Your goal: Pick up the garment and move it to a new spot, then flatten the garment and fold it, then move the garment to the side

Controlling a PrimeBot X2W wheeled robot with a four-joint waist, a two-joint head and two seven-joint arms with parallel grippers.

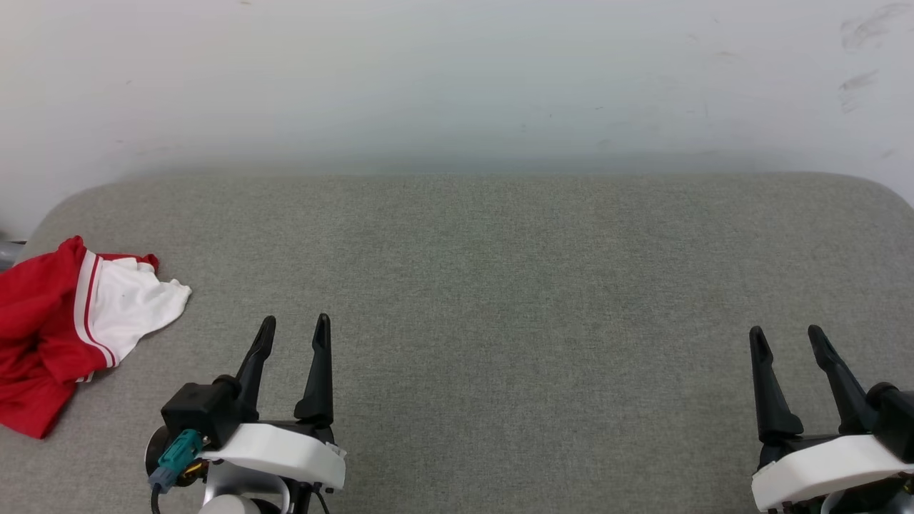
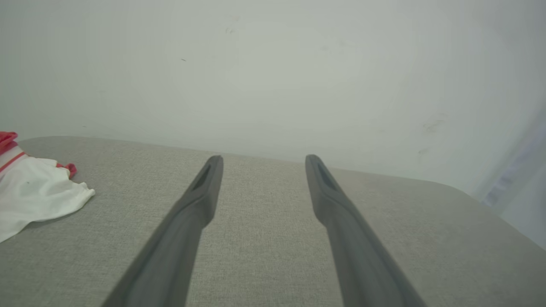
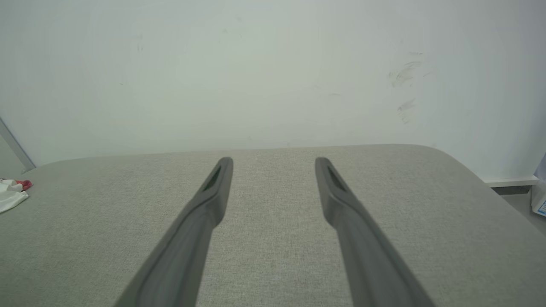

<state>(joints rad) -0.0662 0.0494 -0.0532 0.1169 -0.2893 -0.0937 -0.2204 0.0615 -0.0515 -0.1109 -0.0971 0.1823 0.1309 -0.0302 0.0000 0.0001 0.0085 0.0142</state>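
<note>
Grey fabric surface [image 1: 500, 285], garment [image 1: 64, 328] far left

From the head, the grey padded surface [image 1: 500, 285] was viewed downward; from both wrists, low and close. Its far edge and the white wall [image 2: 273, 64] were shared.

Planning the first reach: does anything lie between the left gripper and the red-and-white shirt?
Nothing. In the head view, bare grey upholstery lies between the left gripper and the garment; the left wrist view agrees.
</note>
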